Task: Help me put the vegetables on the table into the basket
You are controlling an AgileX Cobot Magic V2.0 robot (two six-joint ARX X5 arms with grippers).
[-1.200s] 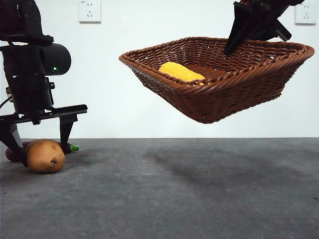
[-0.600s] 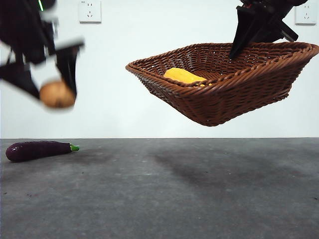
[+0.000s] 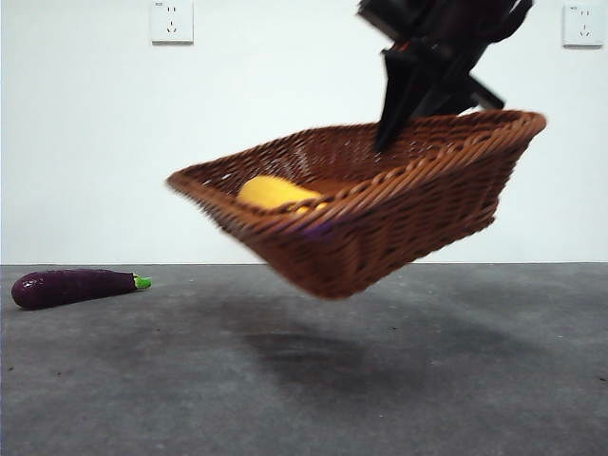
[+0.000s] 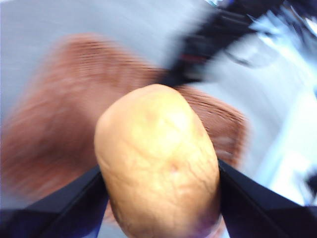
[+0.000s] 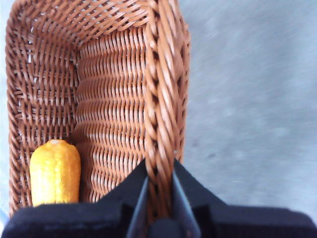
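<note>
The wicker basket (image 3: pixel 380 223) hangs tilted in the air above the table (image 3: pixel 304 380), held by my right gripper (image 3: pixel 389 133), which is shut on its braided rim (image 5: pixel 161 148). A yellow oblong vegetable (image 3: pixel 274 193) lies inside the basket (image 5: pixel 114 89), also seen in the right wrist view as an orange-yellow vegetable (image 5: pixel 54 171). My left gripper (image 4: pixel 158 198) is shut on the tan potato (image 4: pixel 158 163), high up with the blurred basket (image 4: pixel 54 134) beyond it; that arm is out of the front view. The purple eggplant (image 3: pixel 71 286) with a green stem lies on the table at far left.
A white wall with two sockets (image 3: pixel 171 21) stands behind the table. The right arm (image 3: pixel 437 47) comes down dark from the top of the front view. Grey table surface shows beside the basket rim (image 5: pixel 247 99).
The basket has swung left and lower, tilting more. The left gripper lifted the potato off the table and rose out of the front view. The eggplant stayed put.
</note>
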